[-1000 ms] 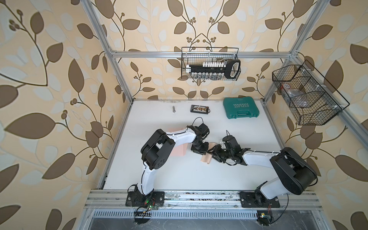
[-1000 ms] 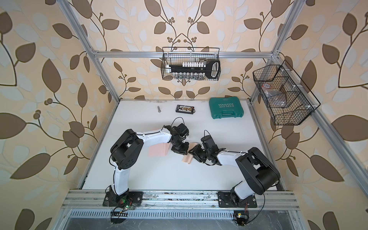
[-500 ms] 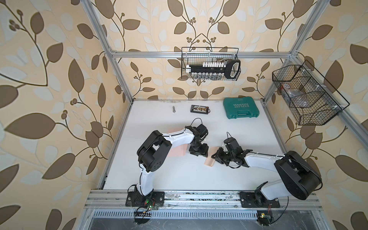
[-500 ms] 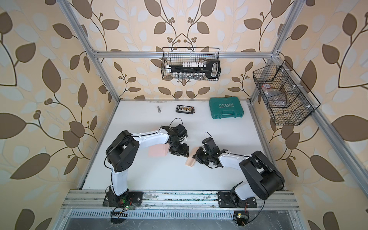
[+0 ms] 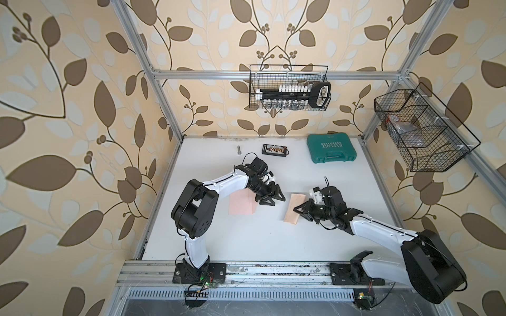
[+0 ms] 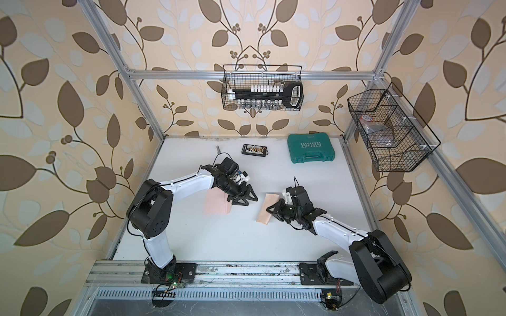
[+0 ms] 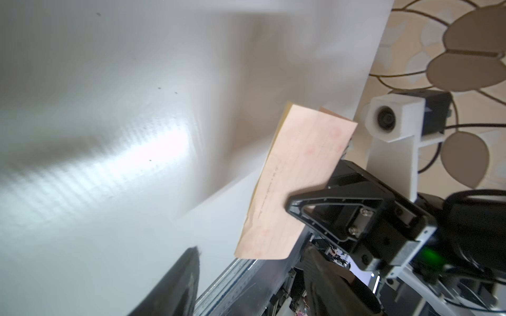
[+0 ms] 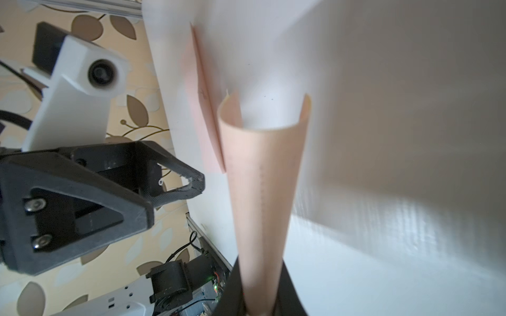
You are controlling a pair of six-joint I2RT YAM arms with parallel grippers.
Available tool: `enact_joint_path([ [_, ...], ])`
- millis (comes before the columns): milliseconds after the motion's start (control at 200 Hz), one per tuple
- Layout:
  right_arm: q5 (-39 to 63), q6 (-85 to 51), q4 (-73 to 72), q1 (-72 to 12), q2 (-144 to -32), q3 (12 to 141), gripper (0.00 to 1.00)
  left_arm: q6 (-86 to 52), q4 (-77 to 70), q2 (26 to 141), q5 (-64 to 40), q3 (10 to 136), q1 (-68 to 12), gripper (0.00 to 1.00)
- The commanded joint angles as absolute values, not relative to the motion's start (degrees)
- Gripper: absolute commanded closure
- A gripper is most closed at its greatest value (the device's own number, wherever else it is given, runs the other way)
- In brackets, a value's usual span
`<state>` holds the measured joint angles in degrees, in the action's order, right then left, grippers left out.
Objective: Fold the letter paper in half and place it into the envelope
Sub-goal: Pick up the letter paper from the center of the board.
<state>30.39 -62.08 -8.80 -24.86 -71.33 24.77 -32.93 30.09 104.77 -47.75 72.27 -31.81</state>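
while the right gripper point(image 5: 298, 211) pinches the paper point(image 5: 294, 201) by one long edge only, watch that hold. it is thin, and a quick swing could let the sheet slide out or twist.

the fold looks soft, not creased. in the right wrist view the paper point(image 8: 262, 191) bows into an open u at its far end. it may spring apart and jam at the envelope's mouth.

the left gripper point(image 5: 279, 202) is spread and empty. it hangs between the paper and the envelope point(image 5: 240, 204), close by the envelope's edge on the paper's side. bring it down carelessly and you could shove the envelope, which lies loose on the surface point(image 5: 273, 240).

the envelope is partly under the left arm. you cannot tell which way its mouth faces, so coming in from the wrong side is a real risk.

the paper sits toward the right arm's side of the envelope, apart from it, and seems lifted off the surface. its long axis runs from back wall to front rail, slightly tilted. the far end leans toward the right arm's side, broad face up.
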Motion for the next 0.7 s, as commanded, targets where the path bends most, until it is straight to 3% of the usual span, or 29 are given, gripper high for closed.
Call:
enact_joint_path([
  [0,36.21,-62.32,-16.62,-24.71,-72.87,24.39,0.86,-35.1,28.08,103.99,-53.98,72.77,-31.81,0.39],
  [145,37.72,-64.03,-21.34,-24.79,-73.17,24.06,0.86,-36.12,27.86,103.95,-53.5,71.95,-31.81,0.43],
  [695,37.25,-61.14,-18.06,-27.48,-74.59,25.96,0.86,-38.93,25.62,103.71,-52.53,71.52,-32.74,0.54],
])
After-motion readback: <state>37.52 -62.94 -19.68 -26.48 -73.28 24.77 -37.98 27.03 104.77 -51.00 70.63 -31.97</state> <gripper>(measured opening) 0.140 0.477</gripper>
